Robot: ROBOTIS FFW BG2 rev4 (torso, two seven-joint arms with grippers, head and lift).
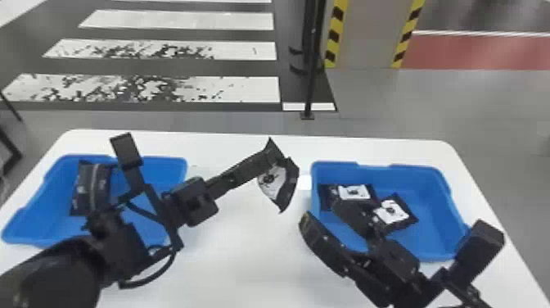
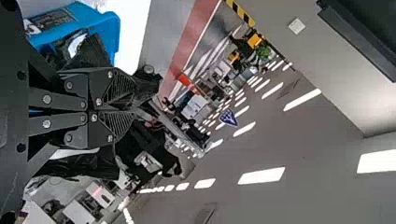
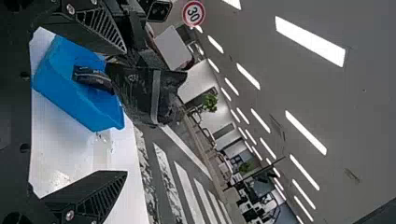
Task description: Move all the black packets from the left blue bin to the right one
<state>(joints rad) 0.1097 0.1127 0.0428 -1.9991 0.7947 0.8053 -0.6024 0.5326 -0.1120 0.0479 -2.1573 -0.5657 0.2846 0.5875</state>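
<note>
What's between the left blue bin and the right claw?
The head view shows the left claw there, holding a black packet above the white table.

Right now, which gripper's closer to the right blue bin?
The right gripper, by the left side of that bin. The left gripper holds a packet farther left, over the table.

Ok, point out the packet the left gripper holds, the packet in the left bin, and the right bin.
Held packet (image 1: 273,183): head view, on its white patch.
Packet (image 1: 87,186) in left bin (image 1: 165,168): head view, on its dark face.
Right blue bin (image 1: 417,179): head view, on its far inner wall.
</note>
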